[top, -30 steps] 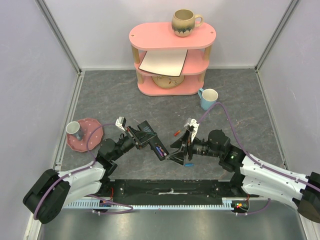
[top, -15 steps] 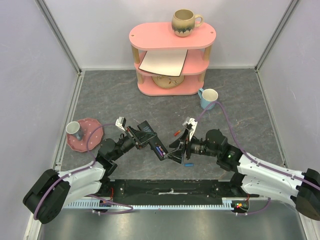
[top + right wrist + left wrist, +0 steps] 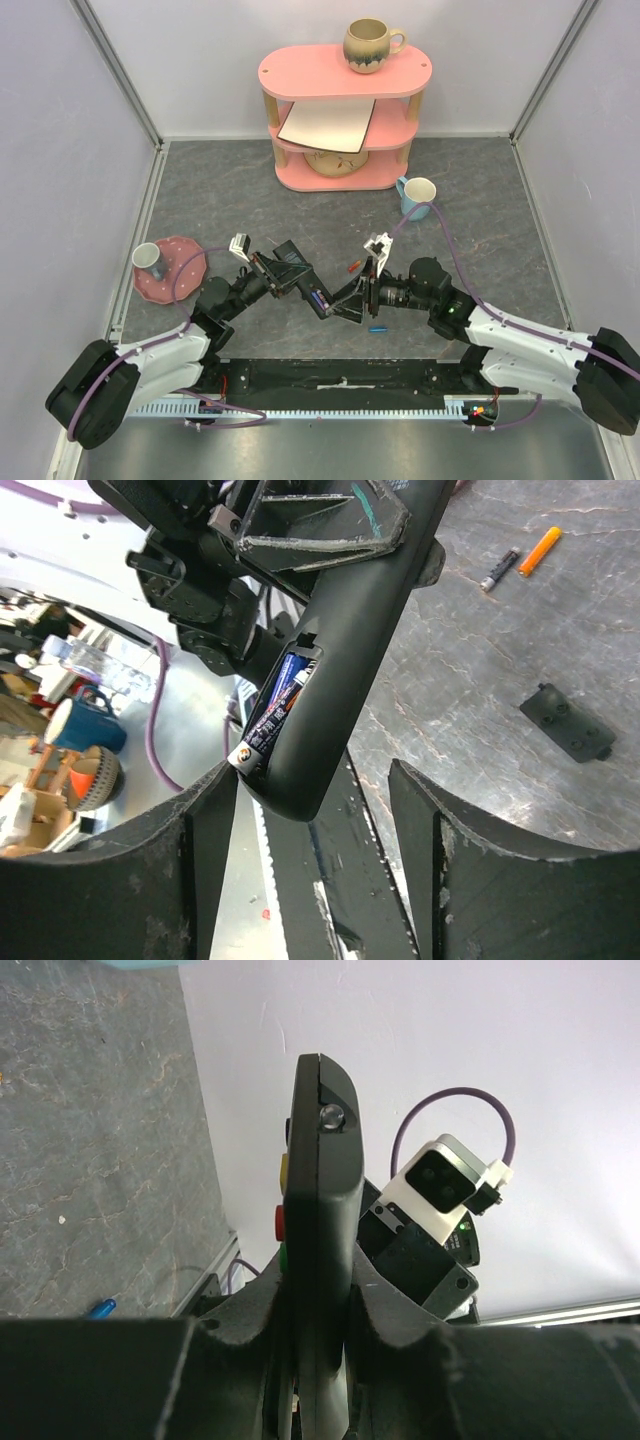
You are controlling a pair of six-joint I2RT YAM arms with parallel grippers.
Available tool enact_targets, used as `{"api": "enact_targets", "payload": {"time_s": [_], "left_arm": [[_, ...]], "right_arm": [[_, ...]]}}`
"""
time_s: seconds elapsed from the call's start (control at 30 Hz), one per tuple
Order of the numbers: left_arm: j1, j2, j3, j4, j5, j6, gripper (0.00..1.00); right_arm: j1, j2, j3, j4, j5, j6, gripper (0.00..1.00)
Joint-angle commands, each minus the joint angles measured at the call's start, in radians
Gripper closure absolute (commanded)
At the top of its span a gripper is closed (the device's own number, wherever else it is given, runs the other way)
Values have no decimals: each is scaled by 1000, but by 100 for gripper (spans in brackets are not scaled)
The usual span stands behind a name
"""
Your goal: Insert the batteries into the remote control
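My left gripper (image 3: pixel 272 274) is shut on the black remote control (image 3: pixel 300 282) and holds it off the table, edge-on in the left wrist view (image 3: pixel 320 1190), where the pads (image 3: pixel 395 1335) clamp its sides. The open battery bay faces my right gripper (image 3: pixel 312 780). A purple battery (image 3: pixel 275 715) lies in the bay, its lighter end at the remote's tip. My right gripper is open and straddles that tip: the left finger (image 3: pixel 205 820) is close to the battery's end, the right finger (image 3: pixel 430 810) stands apart. Another battery (image 3: pixel 499 568) lies on the table.
An orange cylinder (image 3: pixel 540 550) lies beside the loose battery, and a black battery cover (image 3: pixel 566 722) lies flat nearby. A blue cylinder (image 3: pixel 377 328) rests below the right gripper. Pink shelf (image 3: pixel 345 110), blue mug (image 3: pixel 416 196) and pink plate (image 3: pixel 185 280) with a cup (image 3: pixel 150 260) stand further off.
My right gripper has moved left to the remote's tip and its jaws have narrowed a little. The left arm and remote have stayed put.
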Motion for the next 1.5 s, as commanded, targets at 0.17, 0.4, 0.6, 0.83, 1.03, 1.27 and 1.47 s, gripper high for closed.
{"api": "enact_targets", "payload": {"time_s": [0.17, 0.4, 0.6, 0.83, 1.03, 1.27, 1.47], "left_arm": [[-5, -37, 21, 65, 40, -13, 98], [-5, -31, 17, 76, 43, -13, 98], [-5, -28, 17, 85, 47, -13, 98], [-5, -29, 17, 88, 52, -8, 98], [-5, -29, 14, 88, 58, 4, 98], [-6, -31, 28, 87, 87, 32, 98], [-15, -35, 39, 90, 112, 49, 98]], "right_arm": [[-53, 67, -40, 207, -50, 159, 42], [-54, 97, -35, 250, -81, 208, 51], [-57, 123, -46, 304, -93, 254, 59], [-68, 149, -61, 371, -98, 326, 65], [-69, 182, -55, 408, -107, 389, 71], [-69, 200, -44, 420, -103, 448, 73], [-74, 222, -49, 451, -92, 498, 72]]}}
